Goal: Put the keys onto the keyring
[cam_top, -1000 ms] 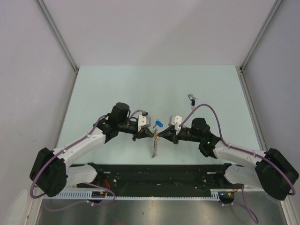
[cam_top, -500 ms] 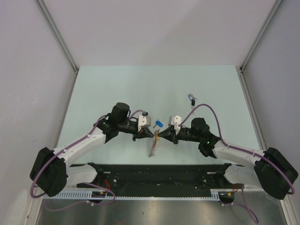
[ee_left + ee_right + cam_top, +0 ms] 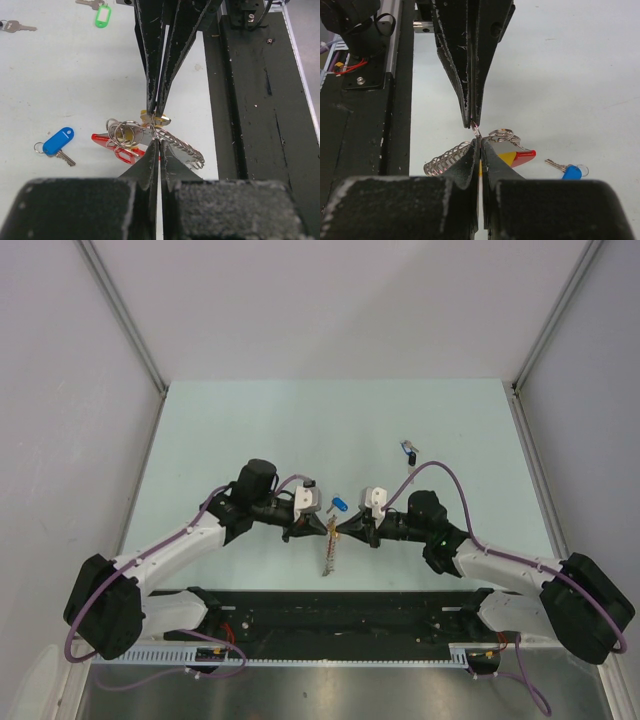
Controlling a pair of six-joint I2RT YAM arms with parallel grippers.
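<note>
Grippers are seen tip to tip over the near middle part of the table (image 3: 250, 420). The fingers of the left gripper (image 3: 322, 527) are pressed together, and a wire loop (image 3: 476, 129) at the top end of the keyring (image 3: 327, 558) is pinched between them. The fingers of the right gripper (image 3: 343, 528) are pressed together too, and a thin wire loop of the keyring (image 3: 506, 159) is nipped at their tips, as far as can be told. The coiled silver strand of the keyring is stretched from the meeting point toward the arm bases. Whether its low end is rested on the table cannot be told. A red band (image 3: 105, 140) and several small rings (image 3: 120, 134) are gathered at the held end. A blue-headed key (image 3: 58, 141) is laid on the table near the grippers, apart from the keyring. In the left wrist view a green-headed key (image 3: 102, 15) and another silver key (image 3: 17, 26) are found well apart from them.
</note>
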